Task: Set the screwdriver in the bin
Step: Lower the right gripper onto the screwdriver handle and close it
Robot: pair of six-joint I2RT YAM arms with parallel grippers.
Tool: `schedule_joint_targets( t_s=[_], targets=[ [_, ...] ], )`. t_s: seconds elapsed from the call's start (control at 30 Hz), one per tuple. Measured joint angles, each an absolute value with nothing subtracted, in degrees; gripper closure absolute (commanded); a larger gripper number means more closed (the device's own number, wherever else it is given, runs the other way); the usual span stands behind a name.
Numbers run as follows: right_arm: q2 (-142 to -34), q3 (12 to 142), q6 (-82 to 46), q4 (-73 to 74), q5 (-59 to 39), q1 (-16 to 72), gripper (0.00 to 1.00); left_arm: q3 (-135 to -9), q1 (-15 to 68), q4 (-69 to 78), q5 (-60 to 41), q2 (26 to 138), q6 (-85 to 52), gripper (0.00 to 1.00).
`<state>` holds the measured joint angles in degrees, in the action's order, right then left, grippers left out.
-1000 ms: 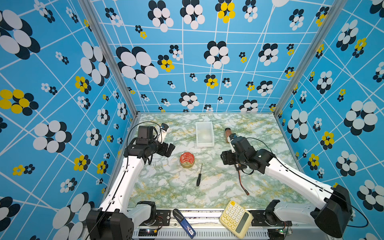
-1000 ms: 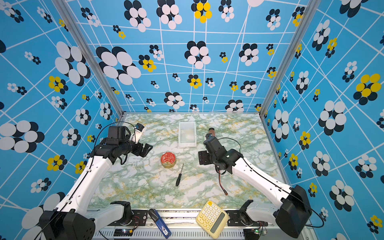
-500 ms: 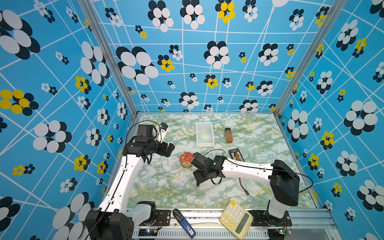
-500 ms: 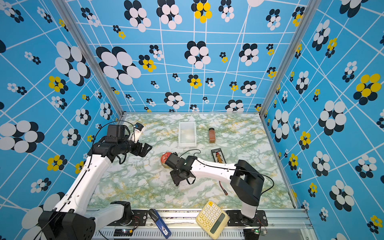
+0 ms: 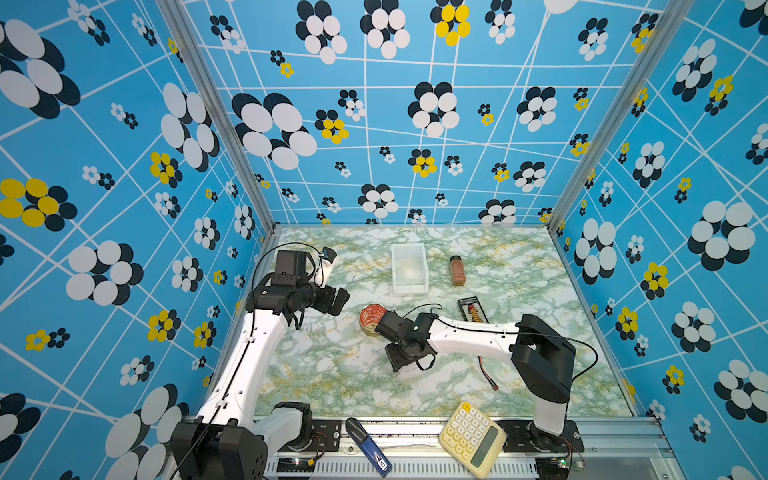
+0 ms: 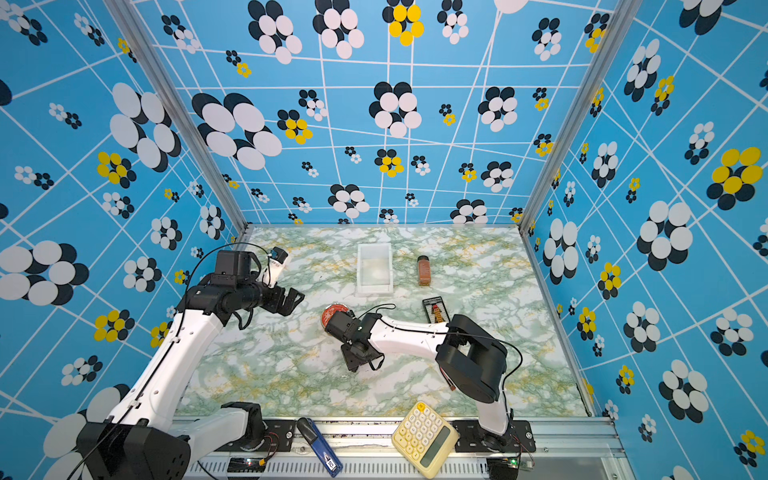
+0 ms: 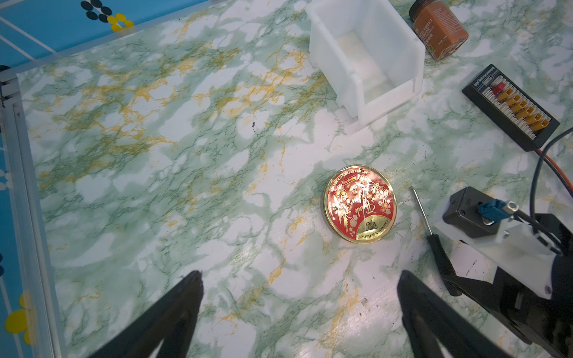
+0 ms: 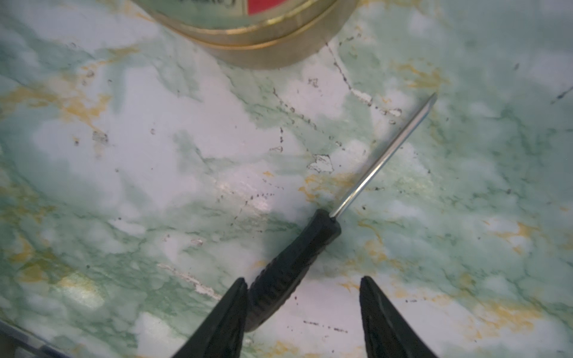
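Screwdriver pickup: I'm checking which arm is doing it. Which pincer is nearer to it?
Right. The right pincer straddles the screwdriver handle on the table, jaws still apart. The left pincer hangs open, well off to the far side of the red tin.

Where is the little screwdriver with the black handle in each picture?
Top views: hidden under the right gripper, just below the round red tin.
Left wrist view: the small black-handled screwdriver lies at the right, beside the tin.
Right wrist view: it lies across the middle, handle between the open jaws, touching one.
Shared landmark: the red tin.
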<state>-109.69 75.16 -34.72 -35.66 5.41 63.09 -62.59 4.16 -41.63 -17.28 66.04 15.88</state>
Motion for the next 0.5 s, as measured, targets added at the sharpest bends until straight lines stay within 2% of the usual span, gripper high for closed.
schedule_joint_targets(
  t_s=[0.5],
  targets=[
    [-109.8, 75.2, -35.4, -36.7, 7.6, 63.1, 0.46, -62.5, 4.2, -41.6, -17.2, 65.8, 15.5, 0.01]
  ],
)
